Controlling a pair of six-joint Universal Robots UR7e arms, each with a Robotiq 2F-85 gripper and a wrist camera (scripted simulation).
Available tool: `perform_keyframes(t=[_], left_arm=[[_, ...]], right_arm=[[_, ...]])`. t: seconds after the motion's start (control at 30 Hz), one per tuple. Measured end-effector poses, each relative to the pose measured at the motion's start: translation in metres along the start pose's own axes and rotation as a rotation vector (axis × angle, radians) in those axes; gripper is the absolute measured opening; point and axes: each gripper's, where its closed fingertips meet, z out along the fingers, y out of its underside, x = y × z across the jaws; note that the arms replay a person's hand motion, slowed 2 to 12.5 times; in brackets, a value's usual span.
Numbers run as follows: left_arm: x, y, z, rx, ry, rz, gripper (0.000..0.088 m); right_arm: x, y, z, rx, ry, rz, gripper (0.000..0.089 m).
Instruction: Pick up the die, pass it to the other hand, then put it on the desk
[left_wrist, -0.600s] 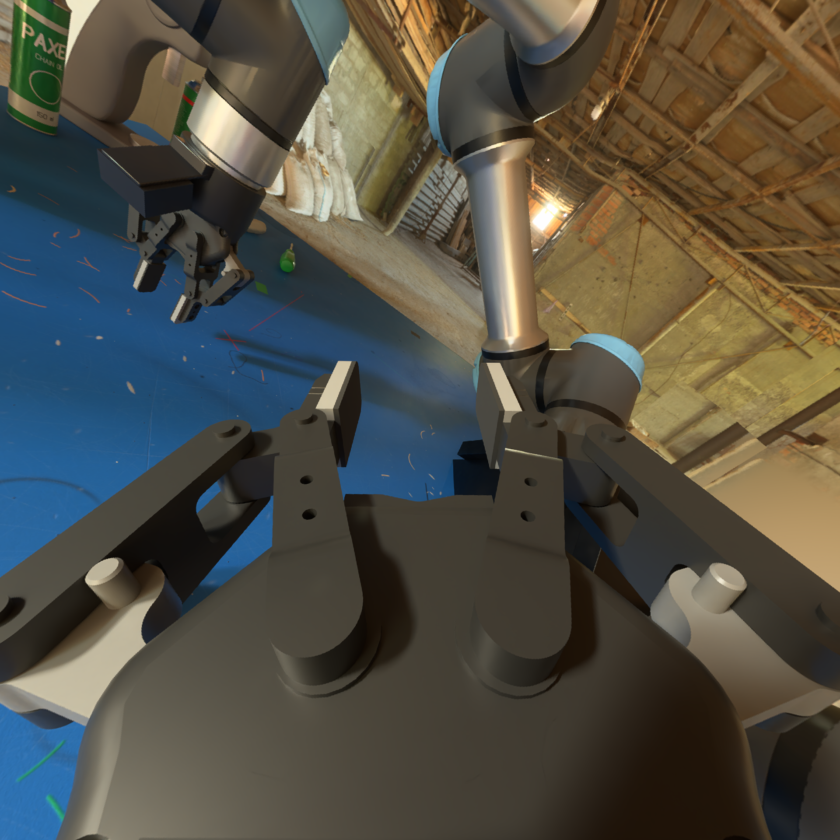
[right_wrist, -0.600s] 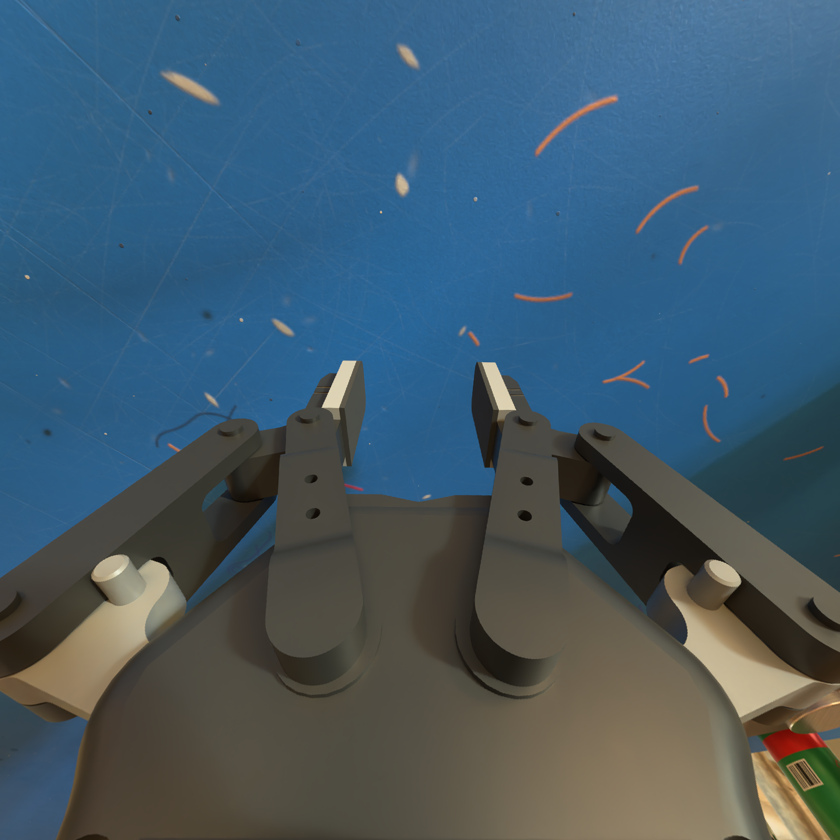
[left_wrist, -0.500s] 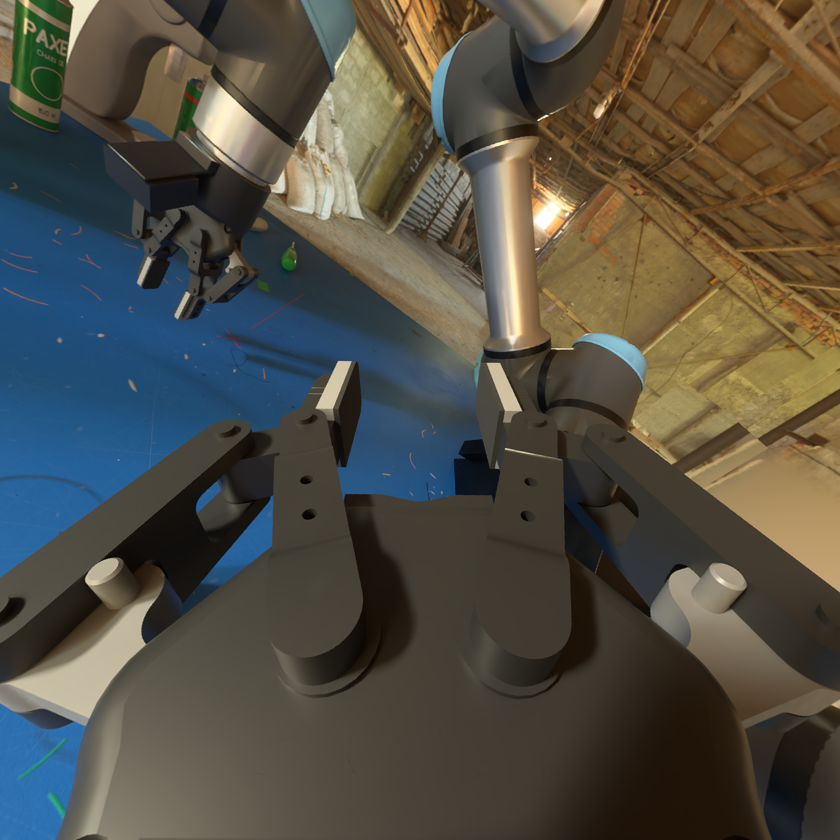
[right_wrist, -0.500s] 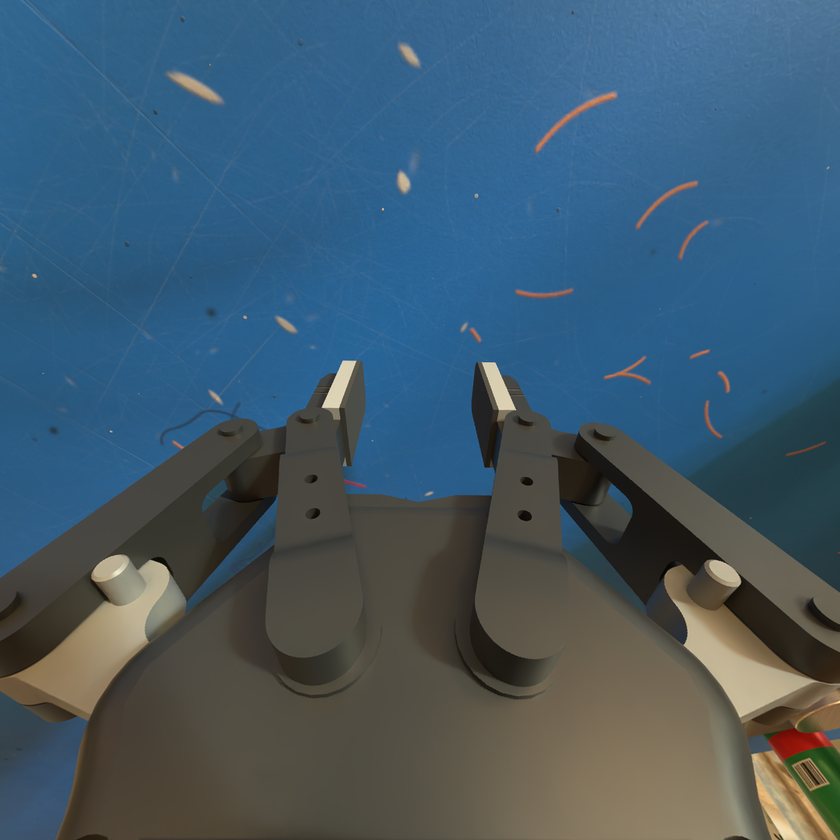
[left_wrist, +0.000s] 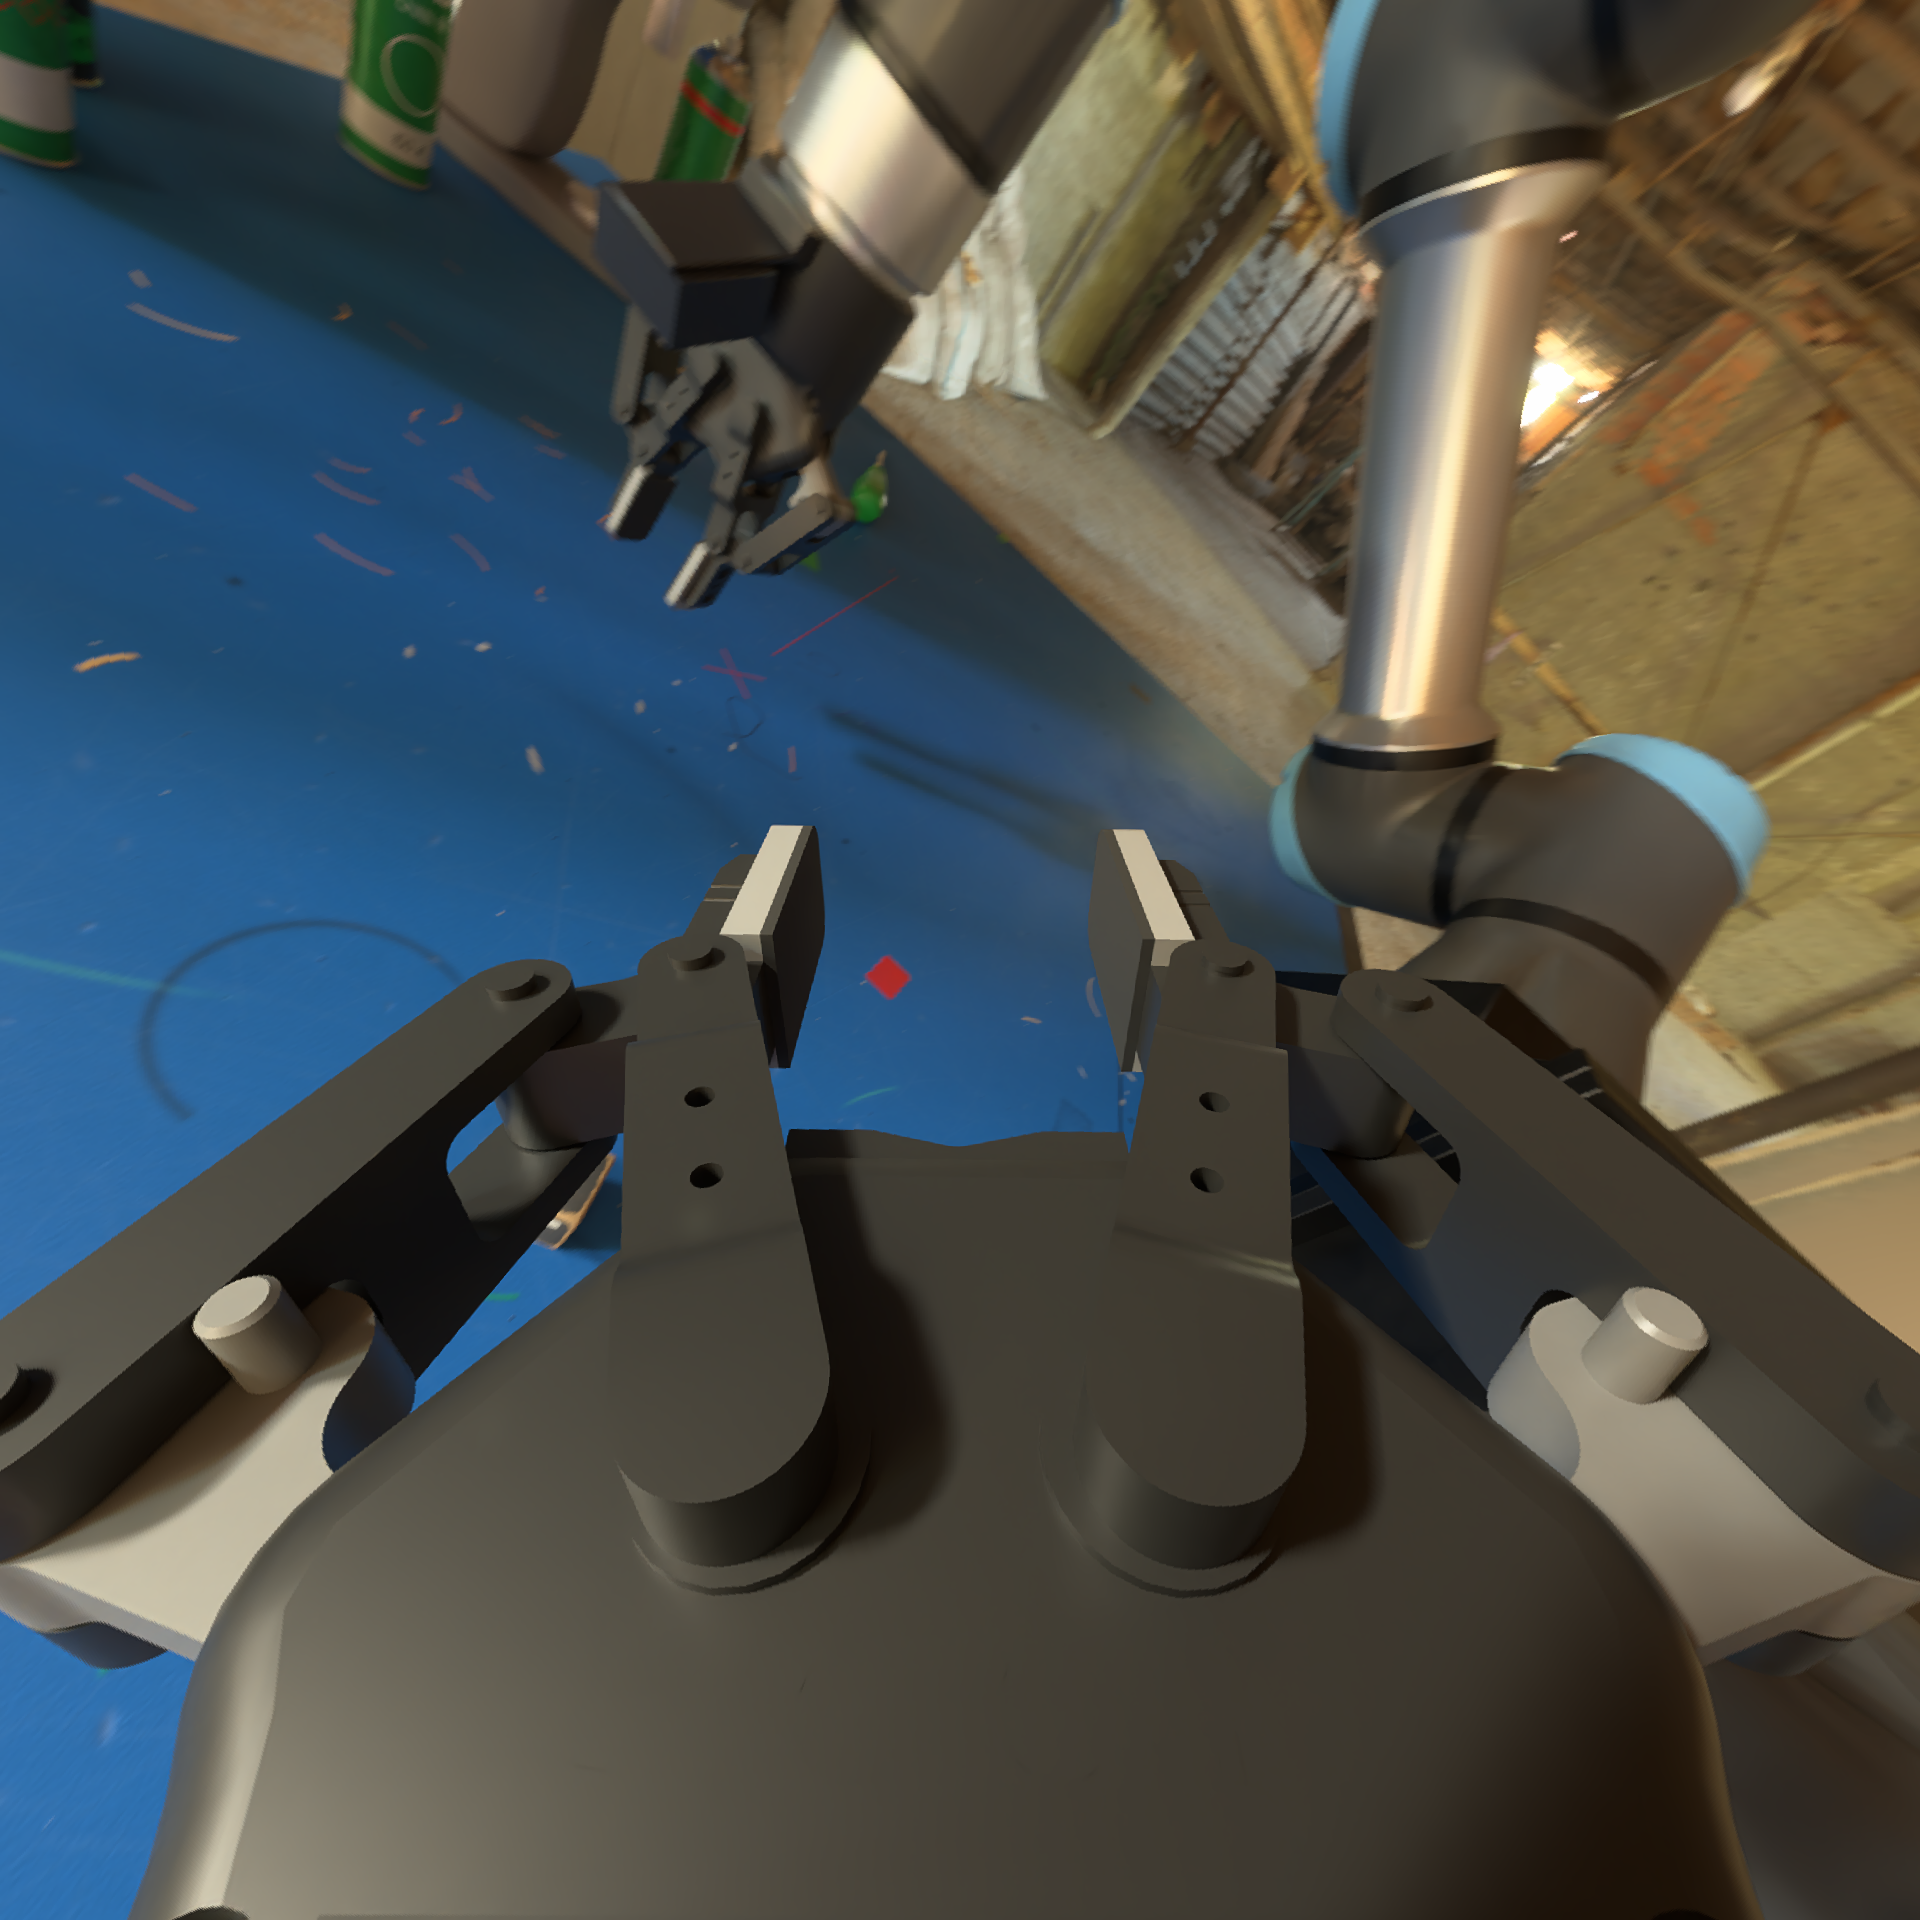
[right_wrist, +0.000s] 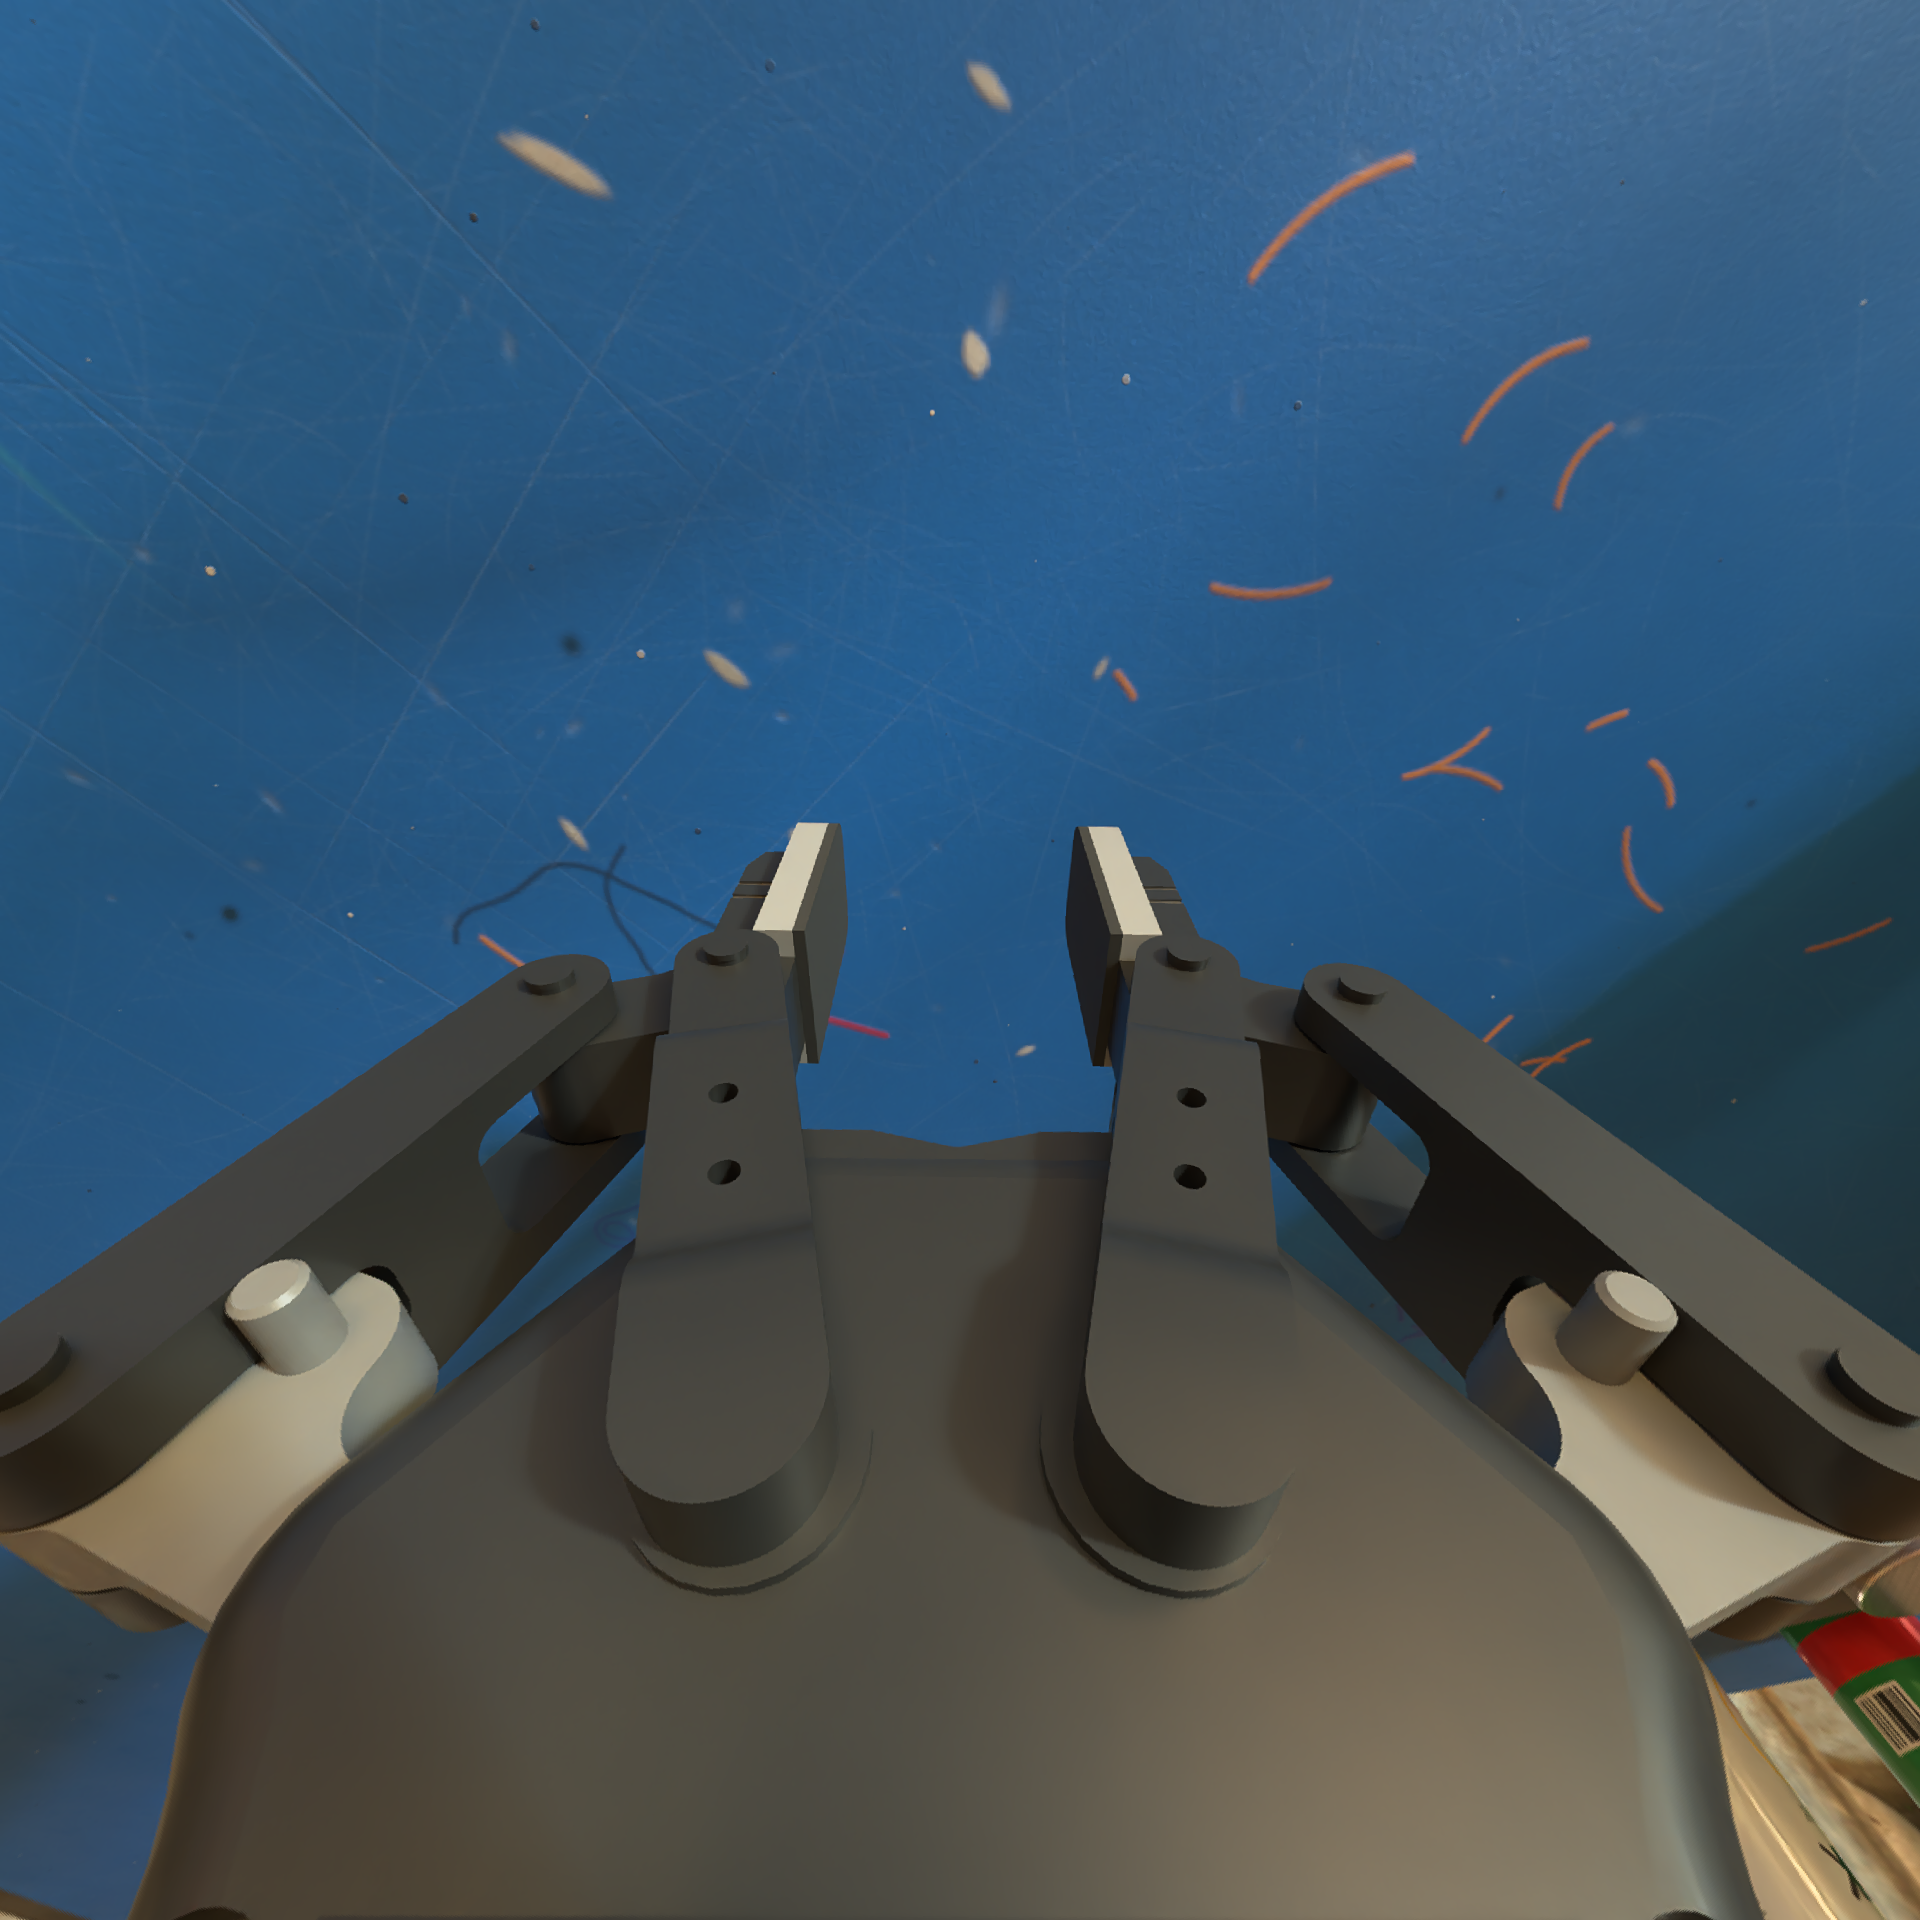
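A small flat red square (left_wrist: 888, 977) lies on the blue desk (left_wrist: 312, 727), seen in the left wrist view in the gap between my left fingers and some way beyond them. My left gripper (left_wrist: 958, 842) is open and empty. My right gripper (left_wrist: 665, 551) shows farther off in that view, open, empty and hanging above the desk. In the right wrist view the right gripper (right_wrist: 958, 836) is open over bare scratched desk (right_wrist: 935, 520), and the die is not in sight there.
Green cans (left_wrist: 390, 94) and a green-and-red can (left_wrist: 707, 104) stand at the desk's far edge. A small green object (left_wrist: 868, 494) lies near that edge. The right arm's elbow (left_wrist: 1507, 831) is close on my left gripper's right side. A can (right_wrist: 1860, 1683) shows in the right wrist view's bottom right corner.
The left wrist view has swung down toward the desk, and the flat red square has come into view between the left fingers. The right gripper has barely moved over the desk.
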Motion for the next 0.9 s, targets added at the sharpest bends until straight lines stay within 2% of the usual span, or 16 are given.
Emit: perform_keyframes(t=[0.2,0.37,0.63,0.9], left_arm=[[-0.025,0.010,0.001,-0.084,-0.160,0.016,0.0472],[-0.040,0.019,0.003,-0.163,-0.260,0.044,0.0475],[-0.059,0.035,0.011,-0.322,-0.362,0.128,0.0481],[-0.080,0.059,0.016,-0.550,-0.460,0.223,0.0525]], right_arm=[[-0.006,0.002,-0.013,0.031,0.029,-0.001,0.0387],[-0.013,0.000,-0.025,0.079,0.057,-0.013,0.0387],[-0.026,-0.003,-0.043,0.154,0.116,-0.041,0.0382],[-0.044,-0.005,-0.059,0.209,0.178,-0.074,0.0359]])
